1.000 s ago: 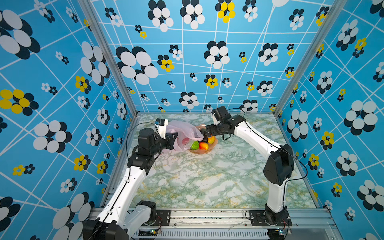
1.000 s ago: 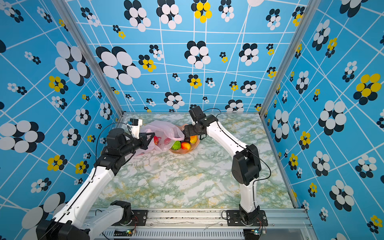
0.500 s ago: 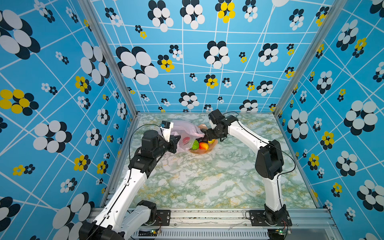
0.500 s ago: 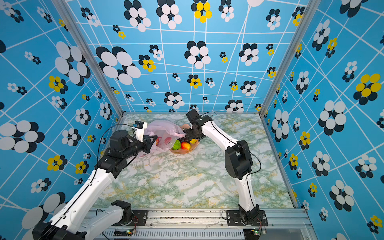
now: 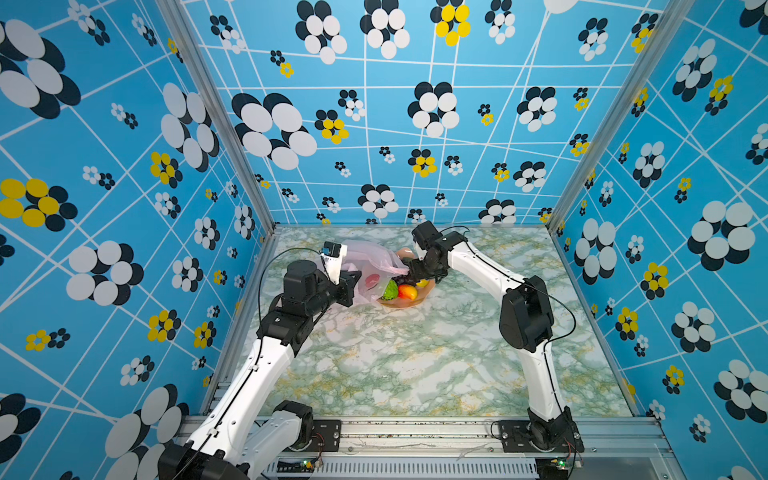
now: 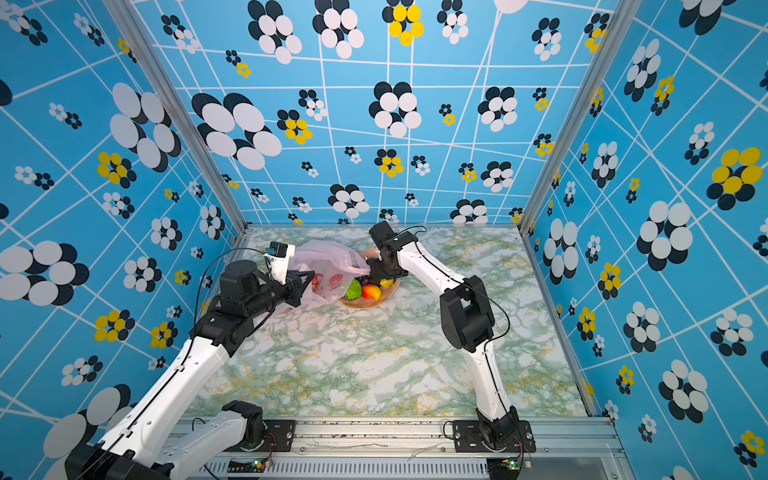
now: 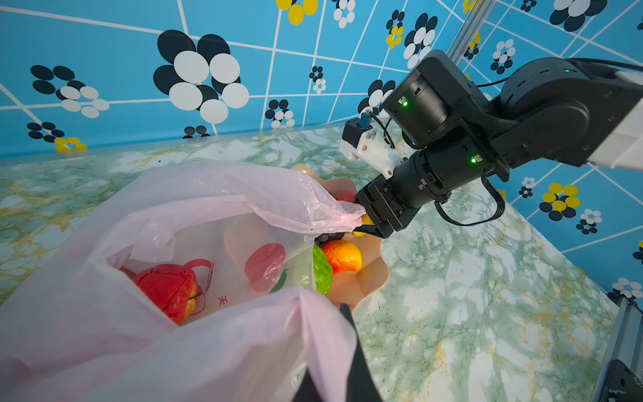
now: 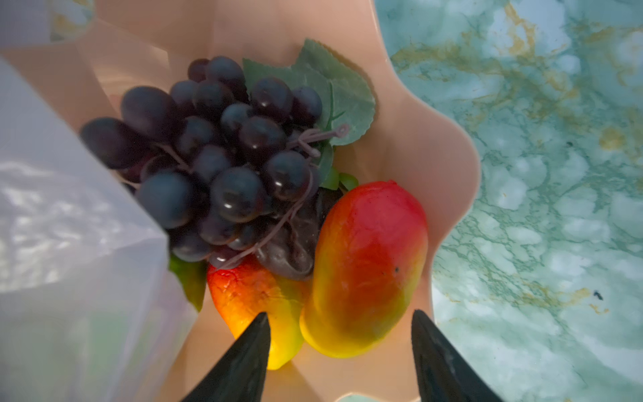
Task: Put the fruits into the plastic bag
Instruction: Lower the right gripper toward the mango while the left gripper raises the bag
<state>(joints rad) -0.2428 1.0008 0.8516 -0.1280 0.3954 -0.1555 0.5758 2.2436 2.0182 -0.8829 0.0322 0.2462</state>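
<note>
R fingers [image 8: 243, 358] apart astride mango [image 8: 365, 268] end; L fingers [image 7: 358, 369] clamped on bag [image 7: 208, 195].

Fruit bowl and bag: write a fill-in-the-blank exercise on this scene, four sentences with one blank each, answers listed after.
1. The left claw pinches the edge of the ____.
2. The red fruit lies ____ it.
3. The grape bunch lies in the peach-pink ____.
4. The right claw, jaws apart, straddles the larger ____.

Answers: plastic bag; inside; bowl; mango.
</note>
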